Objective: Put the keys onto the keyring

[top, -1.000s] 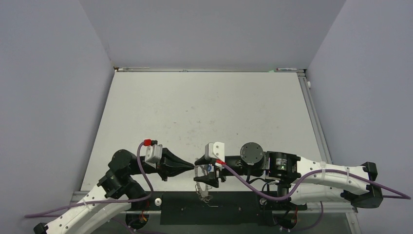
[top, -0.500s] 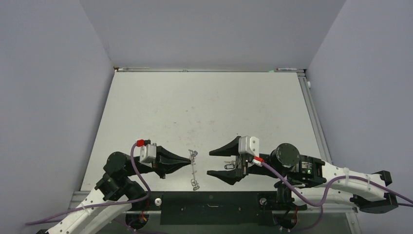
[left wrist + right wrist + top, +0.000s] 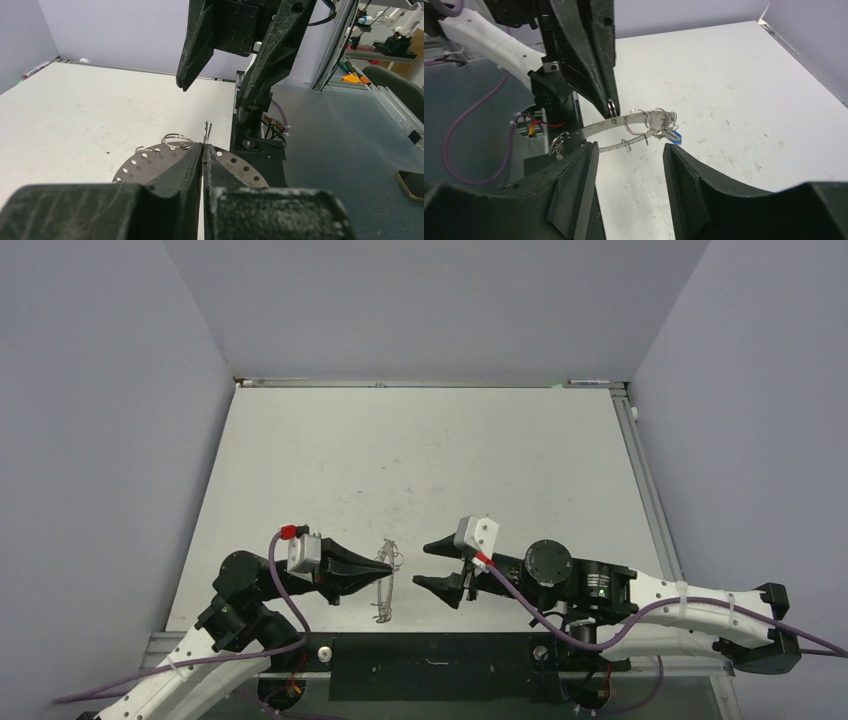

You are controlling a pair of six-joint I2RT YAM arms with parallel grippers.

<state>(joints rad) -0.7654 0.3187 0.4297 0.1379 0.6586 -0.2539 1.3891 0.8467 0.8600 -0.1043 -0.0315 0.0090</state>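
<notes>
Little readable text anywhere on this one.
Tiny stamped marks sat beside the holes of the keyring [image 3: 150,162], some readable as digits; a label [image 3: 592,583] with pale print on the right arm [image 3: 660,602] was illegible from the top view.

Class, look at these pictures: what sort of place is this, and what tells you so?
Probably a robotics lab test cell: a white table boxed in by plain walls, a left arm and right arm bolted at its edge, and a cluttered bench beyond.
</notes>
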